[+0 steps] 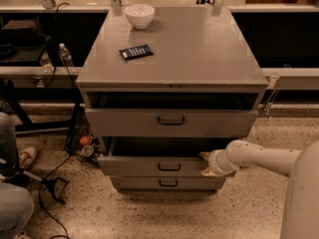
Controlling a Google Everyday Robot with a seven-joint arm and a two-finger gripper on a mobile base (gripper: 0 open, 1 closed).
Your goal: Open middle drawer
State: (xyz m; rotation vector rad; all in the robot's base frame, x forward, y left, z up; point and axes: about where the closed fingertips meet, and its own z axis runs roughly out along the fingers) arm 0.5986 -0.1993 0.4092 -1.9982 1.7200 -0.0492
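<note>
A grey metal cabinet (174, 44) was seen in the middle of the frame, with three drawer fronts stacked below its flat top. The middle drawer (134, 166) was found low in the centre of the frame, between the taller top drawer (124, 122) and the narrow bottom drawer (139, 183). It was pulled partly out, so that a dark gap was left open above its front, and its small dark handle (169, 167) was left untouched at the middle of the front. The top drawer was likewise drawn out a little beneath the cabinet top. The gripper (205, 164) was held at the right end of the middle drawer's front, reached in from the lower right of the frame by the pale arm (259, 158); whether the gripper was open or closed on the drawer's edge could not be told. On the cabinet top, a white bowl (139, 15) was placed towards the upper left, and a flat black wrapped snack bar was laid nearer the front, well apart from the bowl. A water bottle (65, 55) was stood at the left of the cabinet, and a shoe (26, 157) was seen on the speckled floor at the left edge.
</note>
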